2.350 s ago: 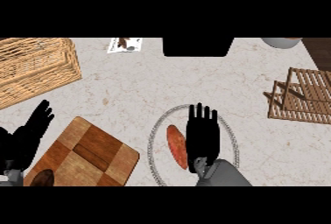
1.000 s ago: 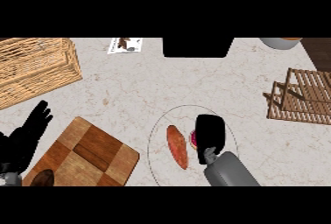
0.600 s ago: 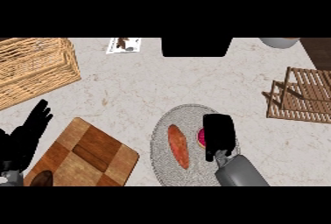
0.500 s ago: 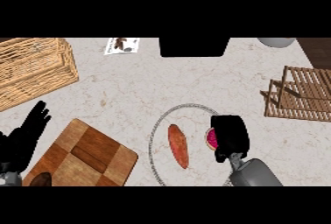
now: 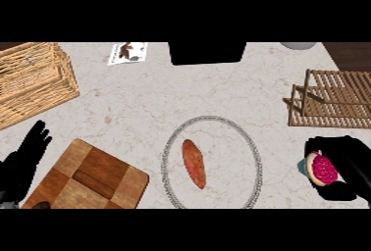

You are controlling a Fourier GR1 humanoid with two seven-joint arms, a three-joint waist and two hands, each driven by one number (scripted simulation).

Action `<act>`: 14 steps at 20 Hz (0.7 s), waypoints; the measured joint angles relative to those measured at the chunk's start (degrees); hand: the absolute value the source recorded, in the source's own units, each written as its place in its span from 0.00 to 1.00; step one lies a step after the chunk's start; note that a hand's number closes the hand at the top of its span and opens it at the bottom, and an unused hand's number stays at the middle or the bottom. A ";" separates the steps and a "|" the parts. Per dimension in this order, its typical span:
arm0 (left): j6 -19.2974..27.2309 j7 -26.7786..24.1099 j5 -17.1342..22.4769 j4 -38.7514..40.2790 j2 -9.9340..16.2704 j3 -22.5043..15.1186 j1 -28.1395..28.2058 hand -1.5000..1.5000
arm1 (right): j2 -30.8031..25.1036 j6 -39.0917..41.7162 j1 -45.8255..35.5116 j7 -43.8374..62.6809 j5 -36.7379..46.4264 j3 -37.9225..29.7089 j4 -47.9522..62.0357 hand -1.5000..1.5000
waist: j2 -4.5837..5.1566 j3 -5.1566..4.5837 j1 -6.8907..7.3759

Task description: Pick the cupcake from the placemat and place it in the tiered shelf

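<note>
Now that the right hand [image 5: 340,166], fingers curled round the cupcake [image 5: 321,167], is off the placemat [image 5: 250,147], it sits near the counter's right edge below the tiered shelf [image 5: 334,98], so placing comes next; the left hand [image 5: 22,159] rests open.

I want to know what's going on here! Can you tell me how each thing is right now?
Cupcake: lifted off the placemat, held in the right hand.
Right hand: curled round the cupcake, near the right edge.
Left hand: open, resting at the left edge.
Placemat: flat on the counter, sweet potato on it.
Sweet potato: lying on the placemat.
Shelf: no cupcake in it yet.
Cutting board: lying flat.
Basket: standing at the left.
</note>
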 measured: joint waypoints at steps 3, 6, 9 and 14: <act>-0.30 -0.12 0.35 -0.54 0.17 0.48 0.75 0.50 | -4.71 1.53 4.35 -6.45 -9.40 -8.91 -3.15 1.00 | -0.02 -0.04 0.06; 0.09 0.19 -0.28 -0.95 0.07 0.17 0.68 0.50 | -7.85 5.02 8.58 -11.64 -19.43 -17.68 -4.27 1.00 | 0.01 -0.06 -0.04; -0.17 0.47 -0.11 -1.10 0.24 0.42 0.91 0.50 | -9.83 10.52 11.70 -13.53 -30.10 -26.13 -5.70 1.00 | -0.04 -0.12 -0.10; -0.25 0.10 -0.49 -0.62 0.07 0.38 0.52 0.50 | -13.52 20.42 15.38 -15.25 -46.26 -41.45 -4.53 1.00 | 0.03 -0.18 0.13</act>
